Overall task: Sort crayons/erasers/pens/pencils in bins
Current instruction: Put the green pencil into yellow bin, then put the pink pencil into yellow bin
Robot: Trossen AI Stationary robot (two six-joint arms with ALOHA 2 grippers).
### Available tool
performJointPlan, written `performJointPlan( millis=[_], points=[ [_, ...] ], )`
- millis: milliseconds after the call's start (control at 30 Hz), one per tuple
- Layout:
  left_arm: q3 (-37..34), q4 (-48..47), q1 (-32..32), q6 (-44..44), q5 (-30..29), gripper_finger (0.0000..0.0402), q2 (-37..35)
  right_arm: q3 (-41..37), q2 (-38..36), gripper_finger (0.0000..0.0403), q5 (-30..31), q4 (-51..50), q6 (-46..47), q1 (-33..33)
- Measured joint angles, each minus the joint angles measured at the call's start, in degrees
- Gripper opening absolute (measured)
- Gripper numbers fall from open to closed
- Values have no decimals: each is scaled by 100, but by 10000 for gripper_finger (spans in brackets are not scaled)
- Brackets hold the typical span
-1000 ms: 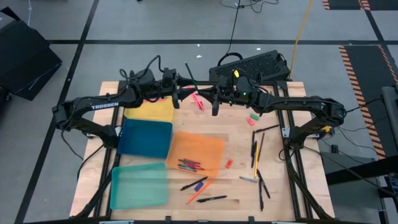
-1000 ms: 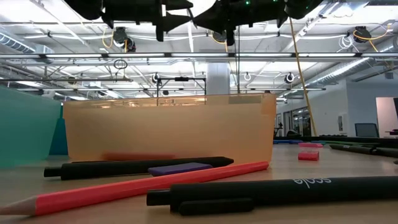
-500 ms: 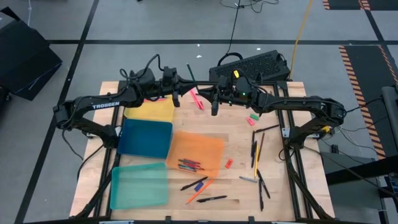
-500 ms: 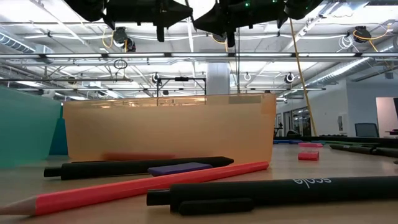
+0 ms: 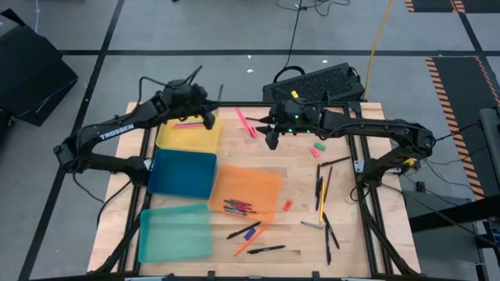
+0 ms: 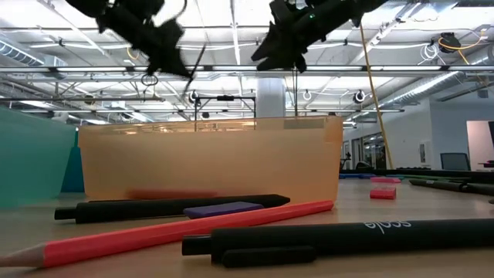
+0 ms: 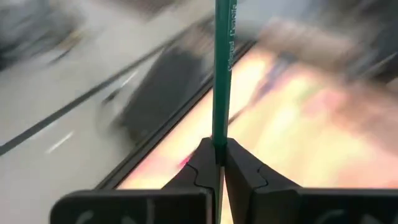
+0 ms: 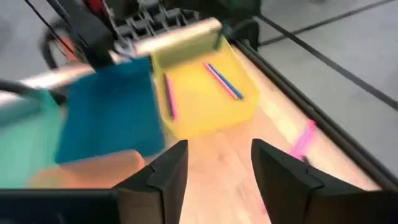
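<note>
We look down on a pale wooden counter (image 5: 297,187) carrying four bins set apart from each other only by narrow gaps. A yellow bin (image 5: 187,137) sits at the far edge, a dark blue bin (image 5: 183,173) just nearer, an orange bin (image 5: 246,191) beside it and a teal bin (image 5: 174,232) at the near corner. Loose on the bare wood we see pink pencils (image 5: 245,124) near the far edge, small erasers (image 5: 316,148) toward the right, a cluster of dark pens (image 5: 322,191) along the right side, and a red eraser (image 5: 287,205) just beside the orange bin. More pens (image 5: 266,250) and an orange pencil (image 5: 251,240) lie at the near edge.
</note>
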Motion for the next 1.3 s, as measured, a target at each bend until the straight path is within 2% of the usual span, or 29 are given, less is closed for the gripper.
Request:
performJointPlan(
  millis=[100, 233, 500, 600, 700, 800, 933, 1000, 1133, 1200, 1300],
  points=[
    [-2, -1433, 280, 553, -735, 16, 185, 80, 0, 173, 18, -143, -146, 0],
    [-2, -2420, 433, 1253, -1305, 16, 703, 80, 0, 173, 3, -122, -158, -65],
    [-2, -2879, 384, 2178, -2072, 24, 1952, 85, 296, 173, 15, -453, 382, -219],
    [-2, -2915, 311, 2278, -2402, 26, 2329, 85, 536, 173, 14, -559, 382, -210],
    [-2, -2920, 245, 2234, -2467, 36, 2559, 85, 856, 173, 66, -546, 396, -162],
    [-2, -2913, 151, 2191, -2470, 63, 2634, 153, 1279, 173, 323, -591, 400, -124],
    [-2, -2926, 45, 2167, -2587, 119, 2574, 579, 1964, 173, 425, -635, 400, -70],
    [-2, -2960, 23, 2164, -2706, 151, 2457, 961, 2326, 173, 486, -794, 455, -13],
    [-2, -3109, 14, 2058, -2770, 206, 2112, 1916, 3056, 173, 1191, -1557, 935, 115],
    [-2, -3119, 40, 2011, -2766, 225, 1866, 2414, 3367, 173, 1427, -1927, 1254, 142],
    [-2, -3102, 81, 2033, -2762, 240, 1509, 3170, 3766, 173, 1447, -2516, 1598, 148]
  ],
)
